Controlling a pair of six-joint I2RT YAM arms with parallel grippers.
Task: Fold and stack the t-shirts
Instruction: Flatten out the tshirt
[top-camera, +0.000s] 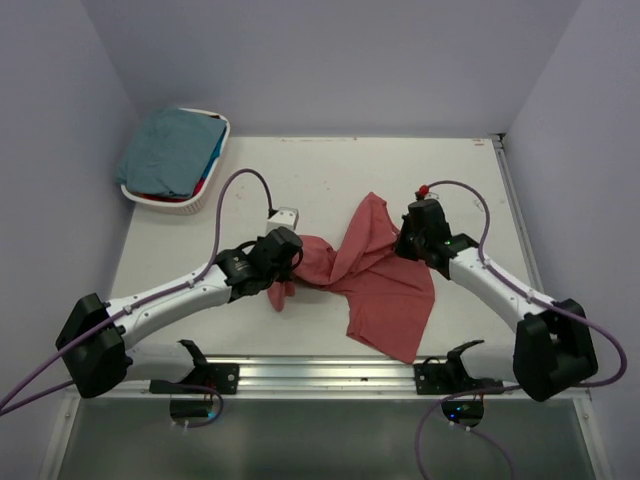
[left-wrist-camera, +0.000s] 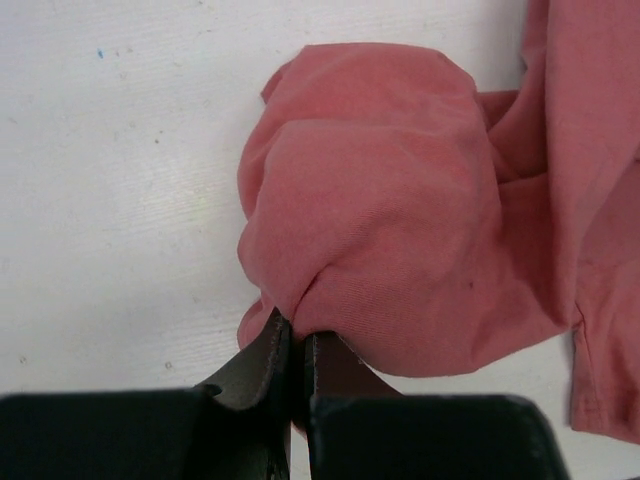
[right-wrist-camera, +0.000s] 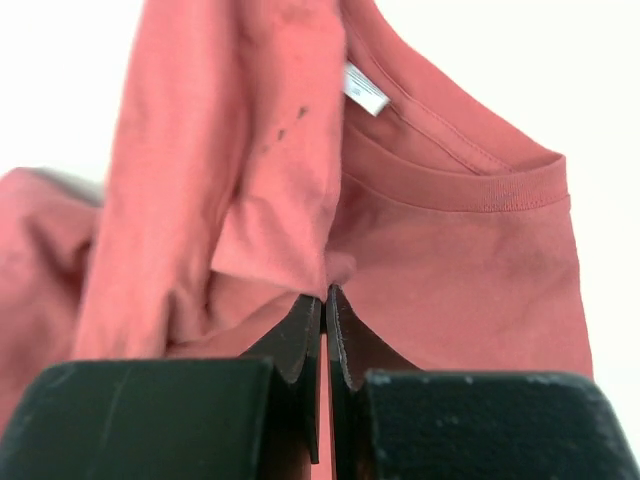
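Now both ends of the red t-shirt (top-camera: 385, 290) are held, and that is where trouble could start. The left end effector (left-wrist-camera: 297, 335) is pressed together on a fat bunch of the cloth, and the right end effector (right-wrist-camera: 325, 295) is pressed together on a thin fold just below the collar (right-wrist-camera: 470, 170) and its white label (right-wrist-camera: 365, 90). Each one pinches only a little bit, so I think a hard pull could make the cloth slip out. The shirt looks twisted between the two ends, and pulling them apart might make the twist tighter and not lay it flat. The bunch may hold more than one layer, so the shirt might not open up. The red t-shirt lies well apart from the white basket (top-camera: 160, 200), on the side of the basket nearer the arms' bases. Its far-from-basket corner reaches close to the metal rail (top-camera: 330, 372), and it might catch there or slide off if dragged that way. A teal t-shirt (top-camera: 170, 150) sits on top in the basket, with bits of blue and red cloth under it. The desk (top-camera: 300, 170) is white, flat and smooth with tiny specks, so cloth should slide on it easily. Pale purple walls (top-camera: 330, 60) stand close behind the basket and on both sides, so the room is small.
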